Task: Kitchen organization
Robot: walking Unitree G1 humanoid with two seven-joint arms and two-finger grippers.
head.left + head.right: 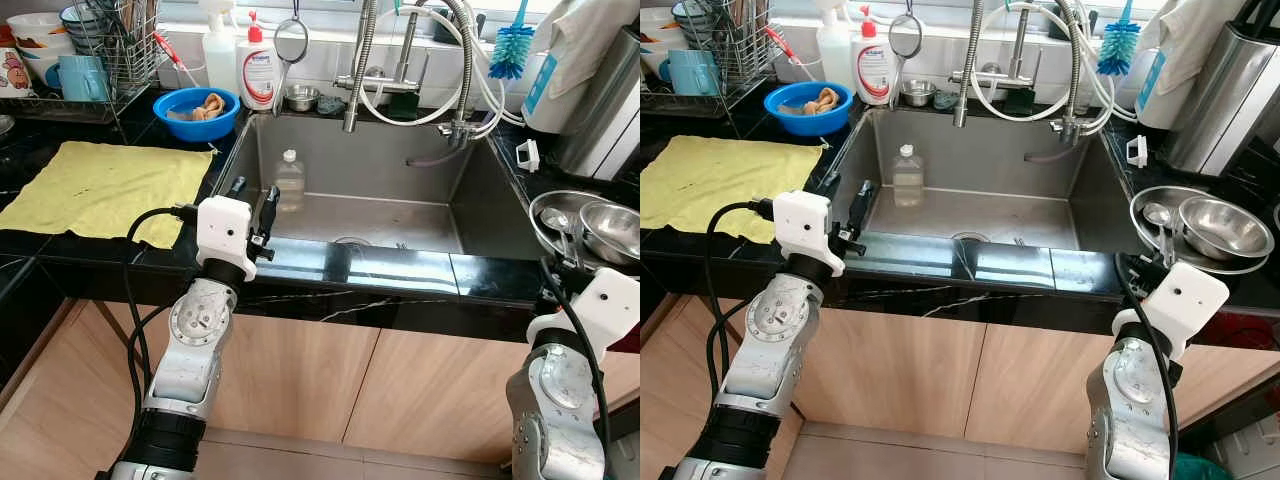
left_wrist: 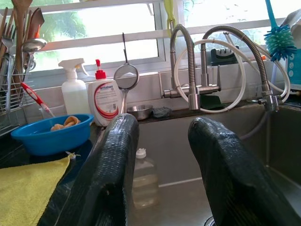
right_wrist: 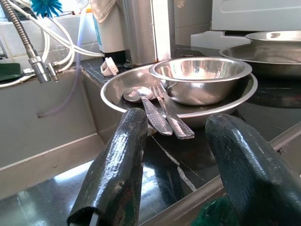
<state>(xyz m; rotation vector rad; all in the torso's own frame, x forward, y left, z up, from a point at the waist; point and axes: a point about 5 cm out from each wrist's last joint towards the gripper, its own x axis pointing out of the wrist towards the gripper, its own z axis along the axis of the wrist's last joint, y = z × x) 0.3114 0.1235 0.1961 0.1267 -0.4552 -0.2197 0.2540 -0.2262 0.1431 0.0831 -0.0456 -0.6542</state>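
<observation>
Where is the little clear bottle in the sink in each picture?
Left eye view: the clear bottle stands upright in the sink, at its back left, beyond the left tool.
Right eye view: bottle at the sink's back left again.
Left wrist view: bottle low between the open black fingers.
Right wrist view: not in this picture.
Shared landmark: the coiled faucet.

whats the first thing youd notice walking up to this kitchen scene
The steel sink sits dead centre in the black counter, with a lone clear plastic bottle standing upright in it and a coiled spring faucet arching over the back. To its left a yellow cloth lies spread on the counter, with a blue bowl behind it. Both the left gripper and the right gripper are open at the counter's front edge, the right one facing stacked steel bowls with a spoon and fork.
</observation>
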